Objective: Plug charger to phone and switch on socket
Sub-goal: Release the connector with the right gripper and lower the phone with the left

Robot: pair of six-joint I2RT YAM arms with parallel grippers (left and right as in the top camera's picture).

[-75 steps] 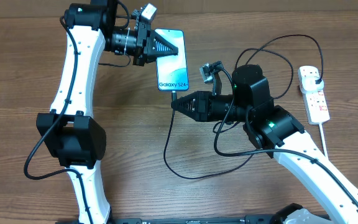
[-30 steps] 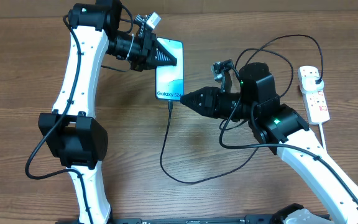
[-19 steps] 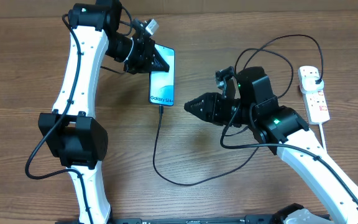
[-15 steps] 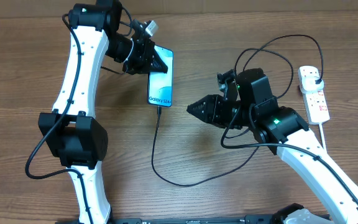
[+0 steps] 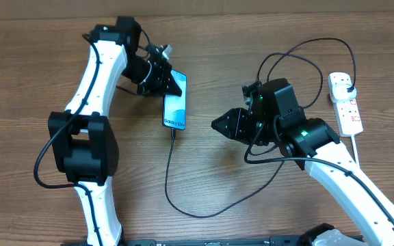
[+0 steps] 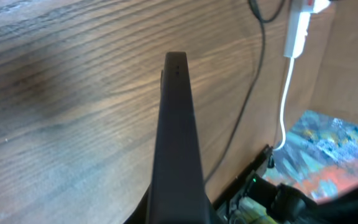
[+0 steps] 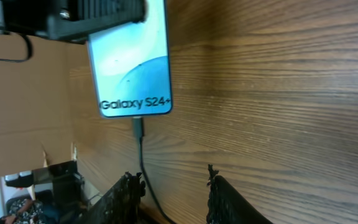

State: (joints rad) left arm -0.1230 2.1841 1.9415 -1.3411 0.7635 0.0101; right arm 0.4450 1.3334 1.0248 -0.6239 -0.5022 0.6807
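Seen from above, your left pincer (image 5: pixel 172 85) is clamped shut on the upper end of the phone (image 5: pixel 175 111). The phone sits left of the middle of the wooden desk (image 5: pixel 33 82), its blue screen lit and its "Galaxy" end pointing toward you. The left wrist view shows it only as a dark edge, seen end-on.

The charger (image 5: pixel 167 171) is plugged in. The right wrist view shows its connector (image 7: pixel 138 128) seated in the phone's lower end. From there the black cable drops toward you, curves right in a wide loop and passes under the right arm. It then arcs round behind that arm to a black plug (image 5: pixel 348 83) in the socket (image 5: pixel 345 104).

The socket lies at the far right of the desk, with a white cord (image 5: pixel 356 147) trailing from it toward you. The right arm's own body and the charger's upper loops lie between your right pincer (image 5: pixel 215 124) and the socket.

The right pincer points at the phone but is well apart from it. Its jaws stand partly open with nothing between them.

A second ago the right pincer's tip was just beside the phone's lower end. Since then it has backed off to the right and its jaws have parted. The left arm has carried the phone leftward. From overhead the phone now looks narrower than before, and the cable has trailed along behind it.
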